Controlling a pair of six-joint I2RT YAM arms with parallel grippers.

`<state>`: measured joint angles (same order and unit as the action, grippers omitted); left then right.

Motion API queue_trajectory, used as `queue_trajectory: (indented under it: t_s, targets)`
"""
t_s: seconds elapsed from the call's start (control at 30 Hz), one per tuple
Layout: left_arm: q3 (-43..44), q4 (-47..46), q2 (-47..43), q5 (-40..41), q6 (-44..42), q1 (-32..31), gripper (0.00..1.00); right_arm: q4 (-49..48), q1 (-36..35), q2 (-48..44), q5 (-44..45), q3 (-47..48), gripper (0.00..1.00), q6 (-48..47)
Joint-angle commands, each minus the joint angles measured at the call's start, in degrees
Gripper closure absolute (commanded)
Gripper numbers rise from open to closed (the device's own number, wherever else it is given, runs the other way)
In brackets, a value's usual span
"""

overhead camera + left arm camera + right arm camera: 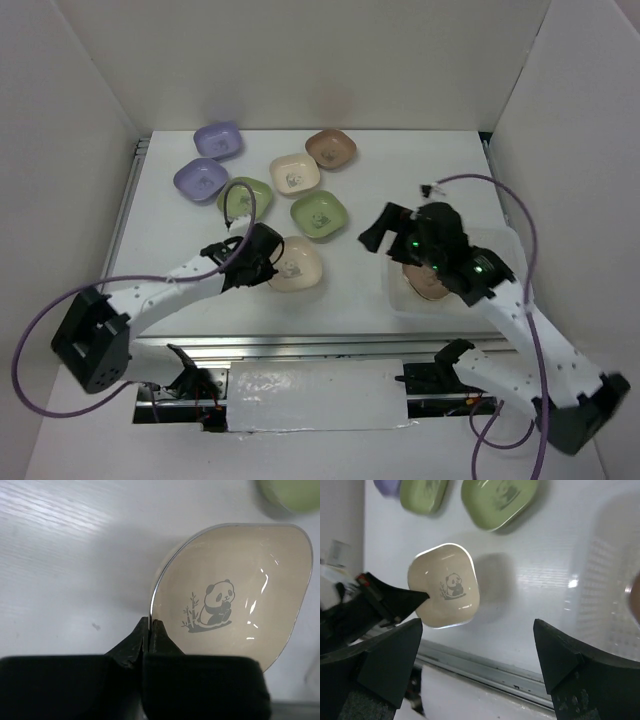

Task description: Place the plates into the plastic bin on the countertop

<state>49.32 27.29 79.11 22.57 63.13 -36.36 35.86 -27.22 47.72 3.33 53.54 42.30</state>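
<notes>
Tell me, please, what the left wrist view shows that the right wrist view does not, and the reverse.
Only the left wrist view shows, close up, the left end effector shut on the rim of the cream plate. Only the right wrist view shows the plastic bin, a purple plate and the open right end effector. Both show the cream plate with its panda print and the white countertop.

White arm links (165,290), black bases (92,345), purple cables (487,179), green lights (478,267) by right wrist; left end effector (150,628) black, wedge-tipped.
</notes>
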Motion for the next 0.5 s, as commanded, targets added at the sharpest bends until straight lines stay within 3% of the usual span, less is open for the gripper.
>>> queue_trajectory:
  t_s: [0.0,0.03,0.17,0.37,0.4,0.47]
  targets:
    - [3.6,6.5,-7.0,5.3,-2.6,-6.9,1.00,-6.2,-13.4,12.1,4.1,7.3,0.00,-3.9]
    - [5.7,7.3,-8.5,5.5,-3.6,-7.7,1.00,-4.1,-15.3,19.0,8.1,12.2,0.00,-4.2]
    - [9.0,9.9,-12.3,4.2,-5.6,-10.0,1.00,-0.9,-19.4,31.1,13.5,19.9,0.01,-3.5]
    - [10.4,8.9,-17.2,1.4,-8.5,-8.6,1.00,-1.8,-20.3,36.2,13.8,21.1,0.30,-1.8]
    - [10.4,8.0,-17.5,0.1,-9.2,-8.0,1.00,-2.5,-20.2,36.0,13.5,20.8,0.52,-1.5]
    - [10.4,7.7,-18.1,-0.6,-10.3,-6.3,0.96,-2.3,-20.2,35.8,14.1,20.5,0.78,-0.9]
